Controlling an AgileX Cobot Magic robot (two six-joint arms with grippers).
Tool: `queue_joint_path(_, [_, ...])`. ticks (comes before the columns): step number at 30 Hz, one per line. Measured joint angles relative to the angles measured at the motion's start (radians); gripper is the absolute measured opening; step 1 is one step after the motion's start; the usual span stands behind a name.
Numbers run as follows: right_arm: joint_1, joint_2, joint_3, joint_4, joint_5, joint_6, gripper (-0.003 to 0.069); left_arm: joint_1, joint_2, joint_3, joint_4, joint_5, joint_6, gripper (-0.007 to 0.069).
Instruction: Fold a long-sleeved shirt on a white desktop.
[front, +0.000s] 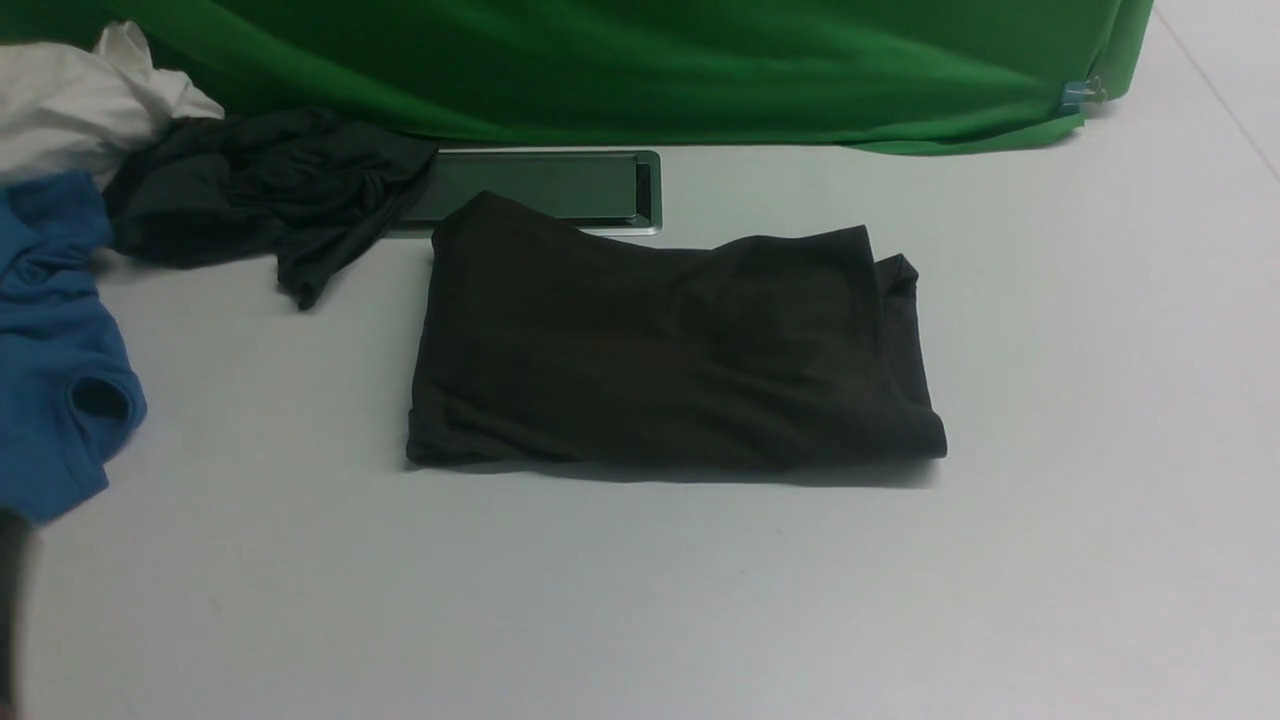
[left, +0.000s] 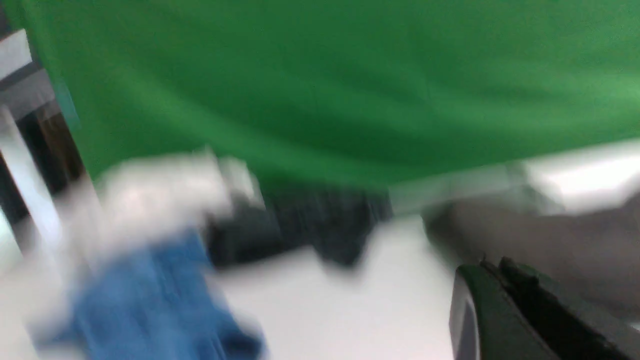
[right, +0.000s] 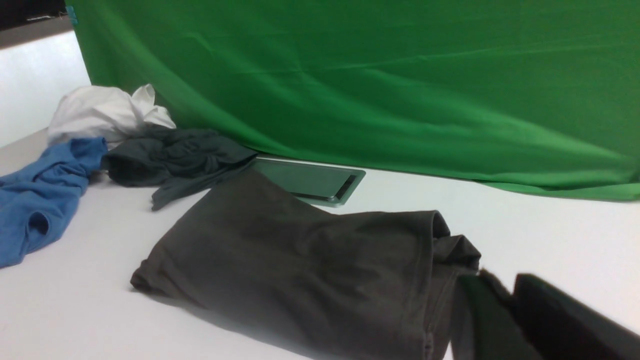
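The long-sleeved shirt, very dark brown-black, lies folded into a rough rectangle in the middle of the white desktop. In the right wrist view my right gripper is well above the table, just beside the shirt's bunched right-hand corner. Its jaws stand a narrow gap apart with no cloth between them. The left wrist view is smeared by motion. My left gripper is shut there, empty, and off to the left of the shirt. Neither gripper shows in the front view; only a dark blur sits at its lower left edge.
A charcoal-grey garment, a blue garment and a white cloth are heaped at the far left. The grey cable slot lies behind the shirt. A green backdrop closes off the back.
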Motion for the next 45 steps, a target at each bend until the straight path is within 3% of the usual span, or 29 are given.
queue_joint_path(3, [0.0, 0.0, 0.0, 0.0, -0.001, 0.0, 0.0099, 0.0, 0.0, 0.013, 0.007, 0.101, -0.079, 0.0017])
queue_joint_path(6, [0.0, 0.0, 0.0, 0.0, -0.001, 0.001, 0.0108, 0.0, 0.0, 0.013, 0.011, 0.103, -0.097, 0.0017])
queue_joint_path(32, [-0.015, -0.053, 0.001, 0.0, 0.002, 0.001, 0.0169, -0.032, 0.0, 0.013, 0.02, 0.085, -0.106, 0.0019])
queue_joint_path(38, [-0.137, -0.149, 0.001, -0.005, 0.002, -0.005, 0.0185, -0.032, 0.0, 0.013, 0.022, 0.084, -0.099, 0.0019])
queue_joint_path(45, [-0.384, -0.181, 0.043, -0.051, -0.007, -0.082, 0.0197, -0.032, 0.0, 0.013, 0.022, 0.084, -0.097, 0.0019])
